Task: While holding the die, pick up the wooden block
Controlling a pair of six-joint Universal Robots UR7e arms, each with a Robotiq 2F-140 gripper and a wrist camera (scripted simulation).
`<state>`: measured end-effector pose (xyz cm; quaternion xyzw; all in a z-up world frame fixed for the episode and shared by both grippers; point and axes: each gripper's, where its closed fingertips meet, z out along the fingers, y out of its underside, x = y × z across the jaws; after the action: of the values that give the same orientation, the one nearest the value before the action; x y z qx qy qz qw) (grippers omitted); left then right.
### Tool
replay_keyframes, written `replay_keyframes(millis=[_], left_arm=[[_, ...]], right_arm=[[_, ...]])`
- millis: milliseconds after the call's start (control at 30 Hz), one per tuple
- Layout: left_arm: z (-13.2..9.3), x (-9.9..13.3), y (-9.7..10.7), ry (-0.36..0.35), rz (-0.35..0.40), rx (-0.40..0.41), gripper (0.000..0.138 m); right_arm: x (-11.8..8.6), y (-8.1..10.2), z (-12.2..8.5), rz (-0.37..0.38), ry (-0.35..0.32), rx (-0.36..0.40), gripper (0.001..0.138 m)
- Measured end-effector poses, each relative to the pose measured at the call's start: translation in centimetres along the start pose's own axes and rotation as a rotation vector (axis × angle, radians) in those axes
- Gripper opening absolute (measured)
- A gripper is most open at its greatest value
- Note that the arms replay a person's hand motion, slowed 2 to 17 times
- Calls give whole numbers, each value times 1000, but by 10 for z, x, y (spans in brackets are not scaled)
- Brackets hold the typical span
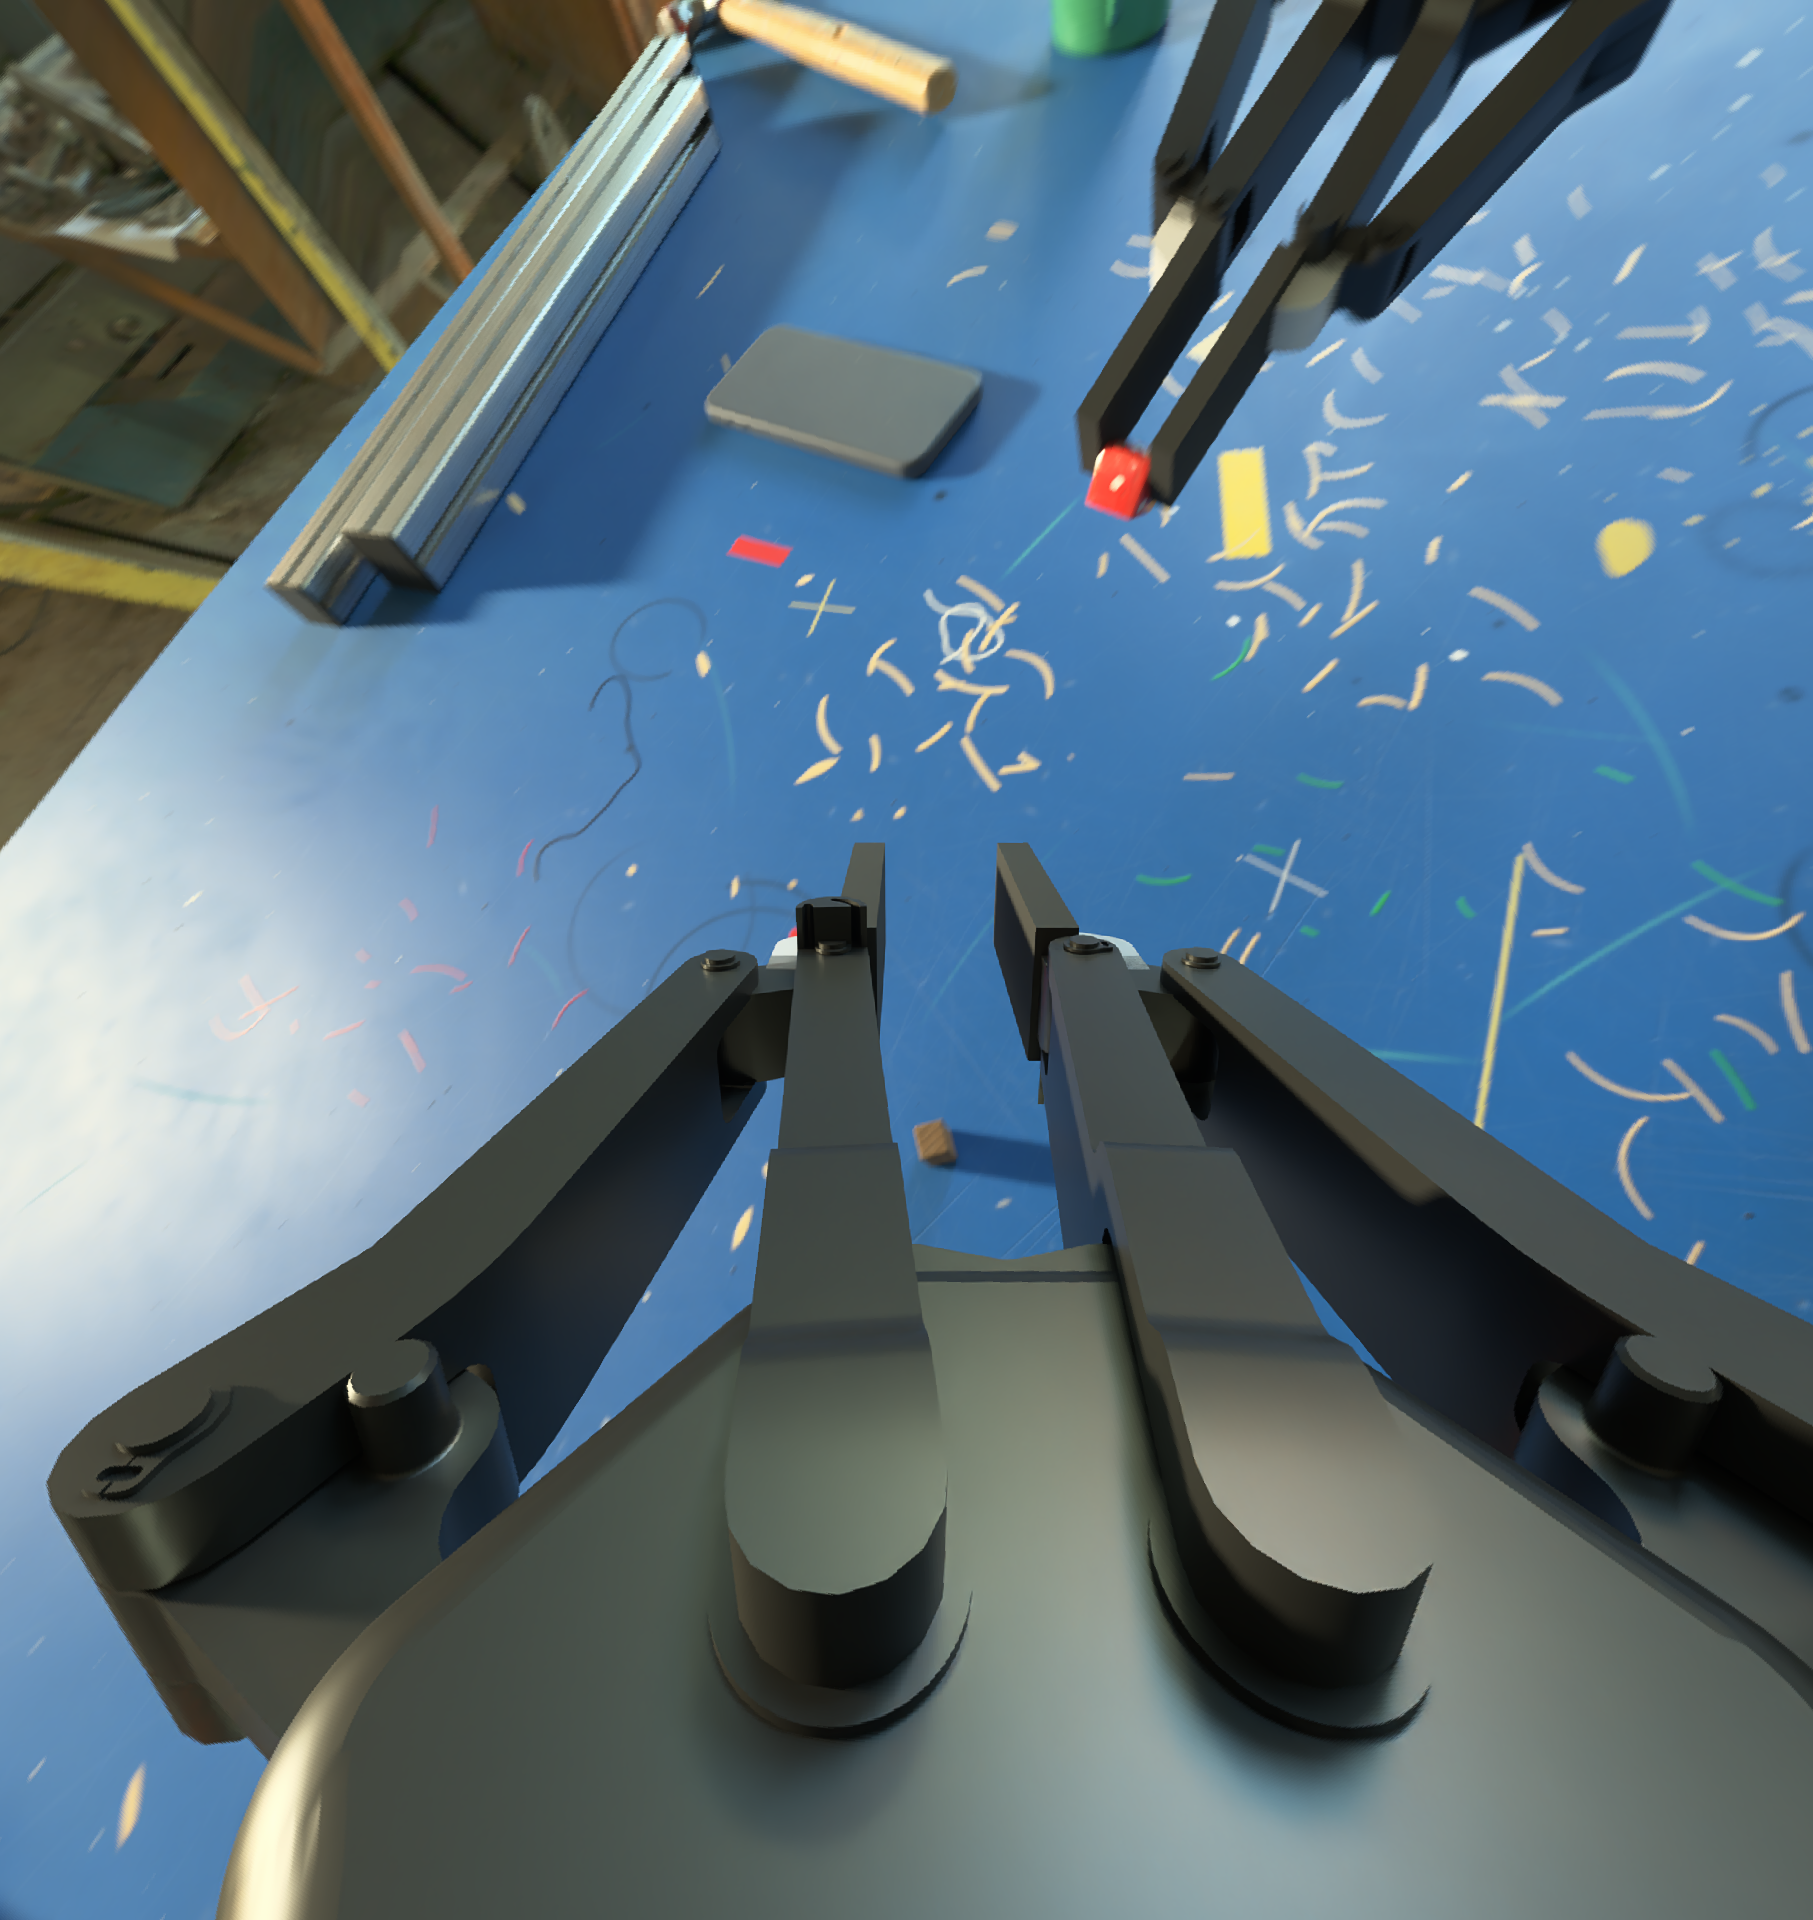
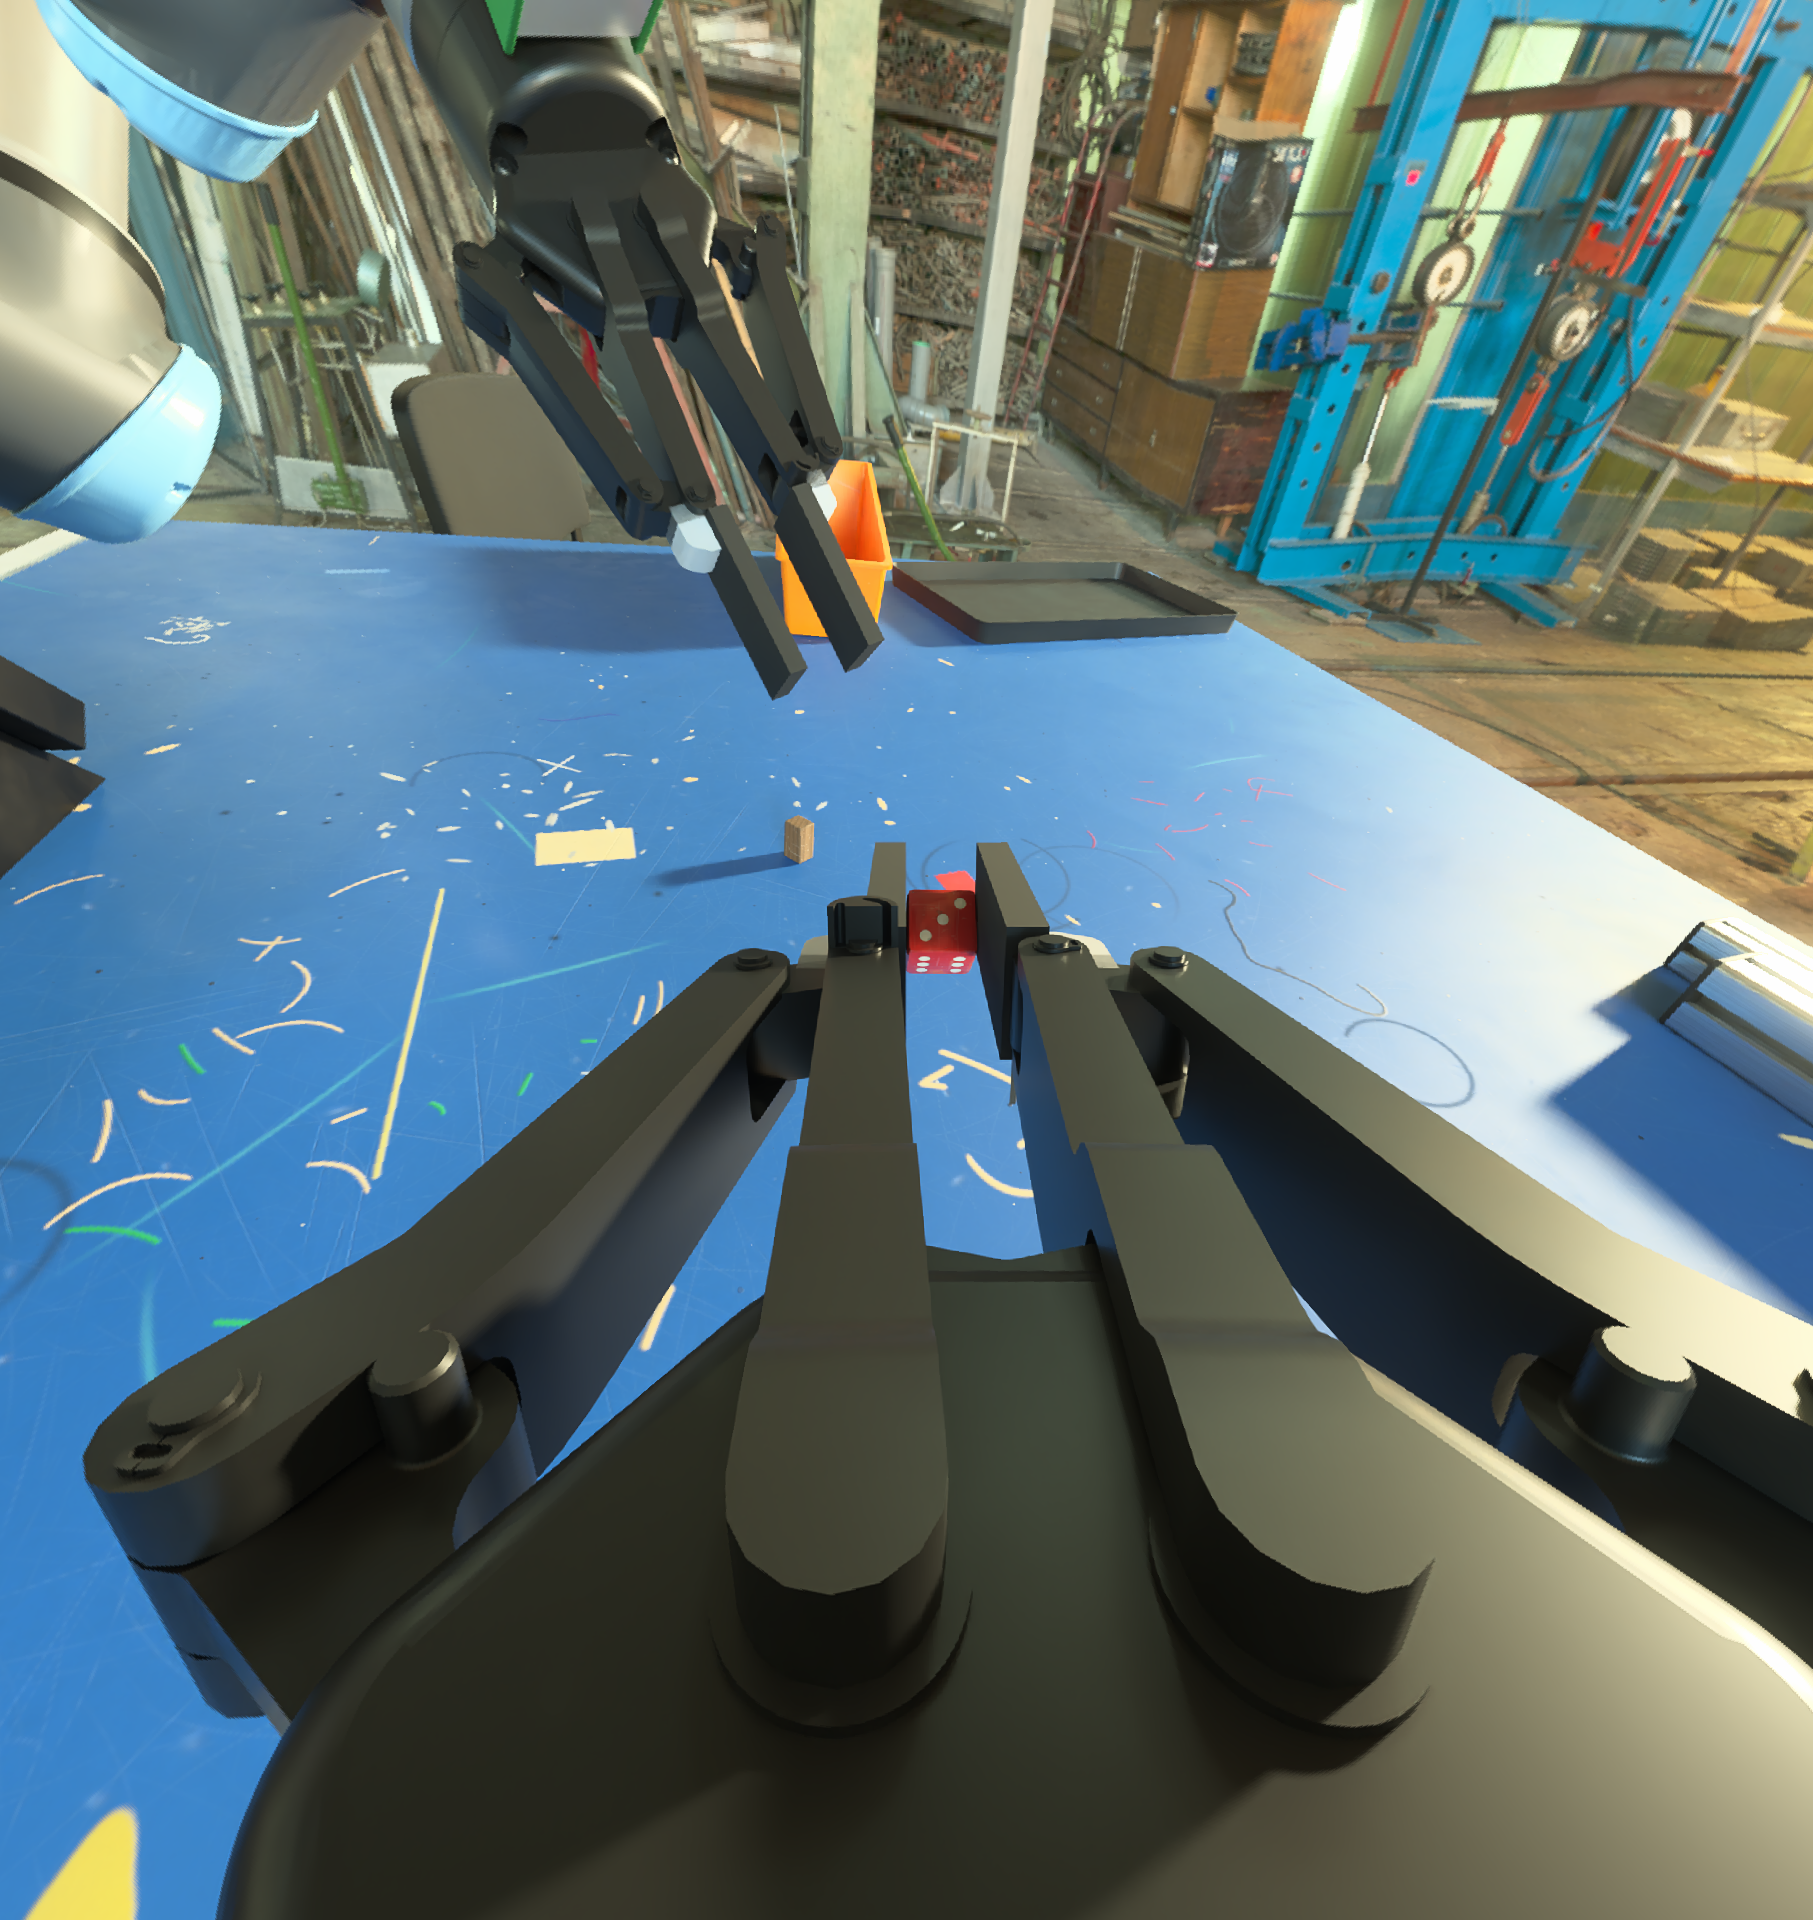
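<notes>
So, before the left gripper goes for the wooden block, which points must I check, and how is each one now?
1. Die clamped between the right gripper fingers: ok.
2. Left gripper open and holding nothing: ok.
3. Wooden block free on the blue table, nothing touching it: ok.
4. Left gripper centred over the block: not ok, the block lies back under its fingers.
5. Grippers apart: ok.
6. Opening wide enough for the block: cannot tell.

The table (image 2: 1297, 790) is blue, flecked with cream, green and red marks. The die (image 2: 940, 932) is red with white pips, the wooden block (image 2: 798, 838) tan, the far bin (image 2: 860, 540) orange, the tray (image 2: 1063, 603) dark grey.
</notes>
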<state>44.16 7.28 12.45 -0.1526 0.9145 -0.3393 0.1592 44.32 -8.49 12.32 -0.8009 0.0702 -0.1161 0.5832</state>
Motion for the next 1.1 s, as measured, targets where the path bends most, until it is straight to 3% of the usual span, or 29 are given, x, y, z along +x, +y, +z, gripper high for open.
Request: replay_keyframes(millis=[200, 433, 1100], left_arm=[[-14, -17, 29, -76, -22, -94, 31], [-18, -14, 54, -43, -101, -142, 34], [31, 3, 104, 61, -256, -314, 40]], right_arm=[[-1, 0, 1, 2, -7, -2, 18], [-2, 1, 2, 7, -14, -7, 18], [-1, 5, 2, 8, -11, -19, 18]])
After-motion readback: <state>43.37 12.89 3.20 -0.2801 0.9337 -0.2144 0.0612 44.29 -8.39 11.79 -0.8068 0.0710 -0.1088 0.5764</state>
